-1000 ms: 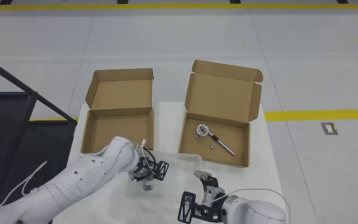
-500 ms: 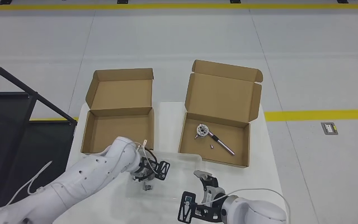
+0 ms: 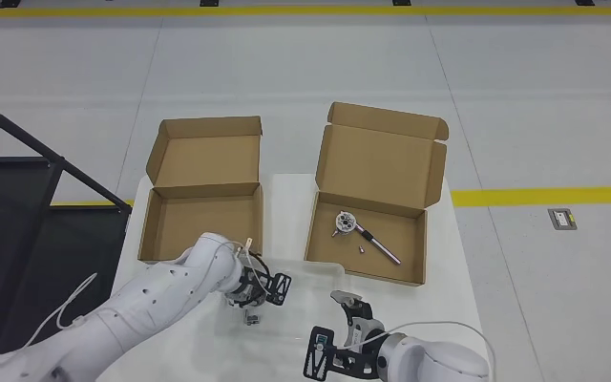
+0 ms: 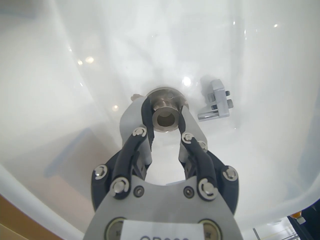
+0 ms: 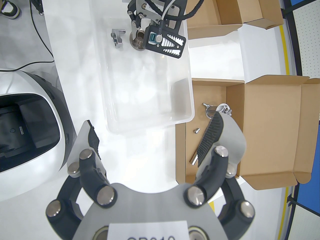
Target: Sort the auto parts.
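Note:
A bronze-coloured flanged bushing [image 4: 165, 119] stands on the floor of the clear plastic bin [image 5: 150, 122]. My left gripper [image 4: 165, 123] is shut on its neck, one finger on each side. The same gripper [image 3: 252, 292] is low inside the bin in the top view. A silver bracket [image 4: 216, 101] lies loose on the bin floor just beside the bushing [image 5: 139, 41]. My right gripper [image 5: 155, 136] is open and holds nothing, at the table's near edge [image 3: 340, 336] by the bin's right end, in front of the right box.
Two open cardboard boxes stand behind the bin. The left box [image 3: 200, 222] has a bare floor. The right box [image 3: 416, 229] holds a round silver part [image 3: 344, 224], a thin rod [image 3: 384, 250] and a small screw [image 3: 362, 250]. A black frame [image 3: 38, 162] stands at the table's left.
The left arm's body has shifted slightly; its gripper stays at the bushing in the bin. The right arm has not moved.

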Available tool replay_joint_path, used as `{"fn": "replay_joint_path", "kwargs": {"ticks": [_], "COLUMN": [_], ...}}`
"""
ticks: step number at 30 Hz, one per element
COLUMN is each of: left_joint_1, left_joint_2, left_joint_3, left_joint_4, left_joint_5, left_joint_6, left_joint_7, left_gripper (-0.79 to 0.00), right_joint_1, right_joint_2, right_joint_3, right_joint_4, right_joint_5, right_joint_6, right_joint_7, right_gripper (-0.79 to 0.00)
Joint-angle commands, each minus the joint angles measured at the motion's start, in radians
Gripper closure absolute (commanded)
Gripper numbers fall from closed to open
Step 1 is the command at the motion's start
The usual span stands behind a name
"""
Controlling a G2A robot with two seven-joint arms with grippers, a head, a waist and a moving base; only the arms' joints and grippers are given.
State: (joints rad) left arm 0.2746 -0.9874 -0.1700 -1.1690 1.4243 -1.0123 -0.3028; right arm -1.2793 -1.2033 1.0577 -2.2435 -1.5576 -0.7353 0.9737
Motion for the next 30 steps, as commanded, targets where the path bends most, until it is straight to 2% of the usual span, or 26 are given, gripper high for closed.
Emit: {"fn": "replay_joint_path", "kwargs": {"ticks": [1,14,21,25,30], "left_joint_1": [-0.001,-0.012,-0.024,-0.054,-0.13], "left_joint_2": [0.0,0.027,0.049,0.08,0.156], "left_joint_3": [0.0,0.0,0.0,0.0,0.0], "left_joint_4": [0.003,-0.016,-0.065,-0.121,-0.179], "left_joint_5": [0.003,0.011,0.014,-0.009,-0.042], "left_joint_6": [0.0,0.0,0.0,0.0,0.0], "left_joint_7": [0.006,0.076,0.089,0.111,0.152], "left_gripper": [0.0,0.0,0.0,0.0,0.0], "right_joint_1": [0.0,0.0,0.0,0.0,0.0], "right_joint_2": [0.0,0.0,0.0,0.0,0.0], "right_joint_3": [0.0,0.0,0.0,0.0,0.0], "right_joint_4": [0.0,0.0,0.0,0.0,0.0], "right_joint_5": [0.0,0.0,0.0,0.0,0.0], "right_joint_6": [0.0,0.0,0.0,0.0,0.0], "right_joint_7": [0.0,0.0,0.0,0.0,0.0], "right_gripper": [-0.785,-0.785,-0.785,-0.785,-0.785]}}
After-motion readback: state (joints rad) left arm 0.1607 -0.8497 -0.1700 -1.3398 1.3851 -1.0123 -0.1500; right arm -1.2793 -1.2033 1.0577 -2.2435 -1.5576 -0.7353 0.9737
